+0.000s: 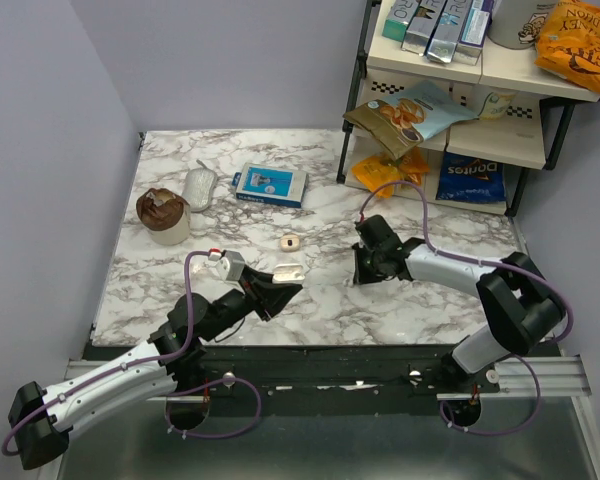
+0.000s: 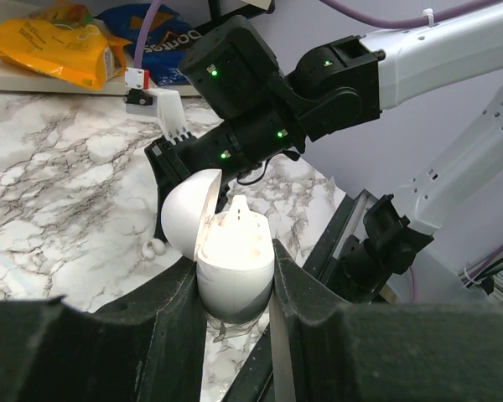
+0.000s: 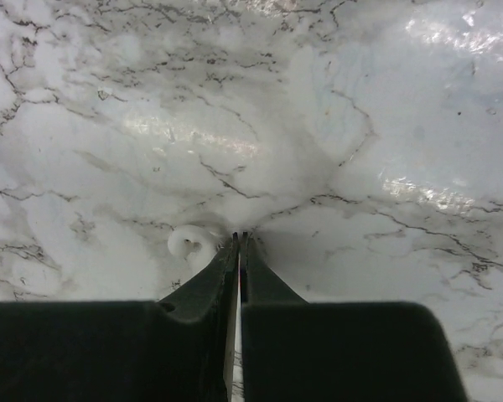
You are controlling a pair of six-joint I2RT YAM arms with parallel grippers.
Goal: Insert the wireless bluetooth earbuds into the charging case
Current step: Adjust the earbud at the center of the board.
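Overhead, the left gripper (image 1: 285, 281) clamps the open charging case (image 1: 288, 270); its wrist view shows the lid (image 2: 187, 214) tipped back; the right wrist view shows the right gripper (image 3: 238, 239) closed on nothing beside an earbud (image 3: 190, 244) on the table (image 3: 360, 126), so it should reopen astride it.

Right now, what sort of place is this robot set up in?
Probably a robot test bench dressed like a pantry corner: a marble-pattern table, a shelf rack holding snack bags, and plain walls.

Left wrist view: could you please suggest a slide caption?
Left gripper holding the open charging case, one earbud lying loose beyond it.
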